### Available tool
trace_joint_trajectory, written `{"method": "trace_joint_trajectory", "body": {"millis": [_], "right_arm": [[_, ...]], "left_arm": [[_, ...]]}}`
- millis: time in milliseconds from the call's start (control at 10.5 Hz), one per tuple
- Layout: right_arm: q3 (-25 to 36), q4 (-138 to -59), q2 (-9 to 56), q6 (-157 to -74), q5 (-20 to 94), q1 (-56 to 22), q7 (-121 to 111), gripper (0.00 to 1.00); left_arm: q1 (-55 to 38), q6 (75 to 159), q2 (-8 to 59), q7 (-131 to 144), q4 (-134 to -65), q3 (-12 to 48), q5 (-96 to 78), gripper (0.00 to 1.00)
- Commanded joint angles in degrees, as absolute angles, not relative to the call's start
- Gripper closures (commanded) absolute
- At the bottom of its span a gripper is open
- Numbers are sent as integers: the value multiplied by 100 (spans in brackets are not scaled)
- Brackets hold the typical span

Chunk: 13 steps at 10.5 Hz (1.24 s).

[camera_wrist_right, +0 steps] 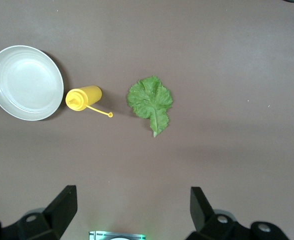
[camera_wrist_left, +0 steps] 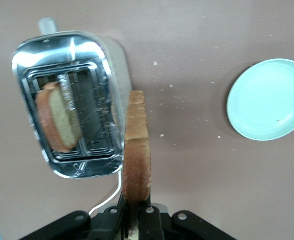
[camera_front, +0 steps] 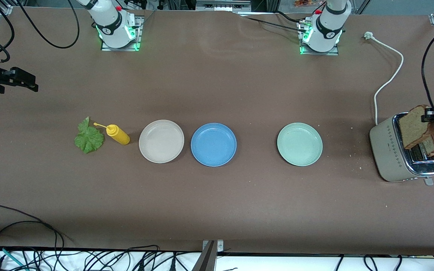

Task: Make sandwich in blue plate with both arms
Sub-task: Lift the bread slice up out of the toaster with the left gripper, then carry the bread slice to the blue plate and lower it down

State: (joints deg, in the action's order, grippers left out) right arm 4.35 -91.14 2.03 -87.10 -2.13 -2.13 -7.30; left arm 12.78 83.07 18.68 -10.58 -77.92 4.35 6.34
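Observation:
The blue plate (camera_front: 213, 144) lies bare at mid-table. My left gripper (camera_front: 427, 114) (camera_wrist_left: 136, 212) is shut on the top edge of a brown bread slice (camera_front: 414, 128) (camera_wrist_left: 137, 150), which hangs upright just above the toaster (camera_front: 390, 158) (camera_wrist_left: 67, 50). A second slice (camera_front: 433, 145) (camera_wrist_left: 57, 117) stands in a toaster slot. The green lettuce leaf (camera_front: 89, 137) (camera_wrist_right: 150, 100) lies flat toward the right arm's end. My right gripper (camera_front: 26, 82) (camera_wrist_right: 132, 197) hangs open and holds nothing, above the table at that end.
A beige plate (camera_front: 161, 141) (camera_wrist_right: 26, 82) and a yellow squeeze bottle (camera_front: 118, 134) (camera_wrist_right: 84, 97) lie between the lettuce and the blue plate. A pale green plate (camera_front: 299, 144) (camera_wrist_left: 269, 100) sits between the blue plate and the toaster. The toaster's white cord (camera_front: 388, 75) runs toward the left arm's base.

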Motion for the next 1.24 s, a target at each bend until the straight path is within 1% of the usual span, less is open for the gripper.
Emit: {"method": "trace_joint_trajectory", "body": {"millis": [0, 191, 381, 763, 1144], "right_arm": [[439, -8982, 237, -8604, -229, -211, -756, 0], [439, -8982, 237, -8604, -229, -202, -756, 0], [439, -8982, 237, -8604, -229, -211, -756, 0], [439, -8982, 237, -8604, -229, -211, -756, 0], [448, -8991, 237, -8596, -229, -202, -765, 0]], "left_arm": [[933, 8209, 2004, -819, -7716, 536, -84, 100], [460, 8226, 2030, -118, -7874, 536, -797, 100], [-16, 8323, 2187, 411, -7875, 536, -1263, 100], [-858, 9166, 2618, 492, -8033, 536, -2643, 100], [-1773, 10219, 3330, 1177, -7981, 510, -4084, 100]]}}
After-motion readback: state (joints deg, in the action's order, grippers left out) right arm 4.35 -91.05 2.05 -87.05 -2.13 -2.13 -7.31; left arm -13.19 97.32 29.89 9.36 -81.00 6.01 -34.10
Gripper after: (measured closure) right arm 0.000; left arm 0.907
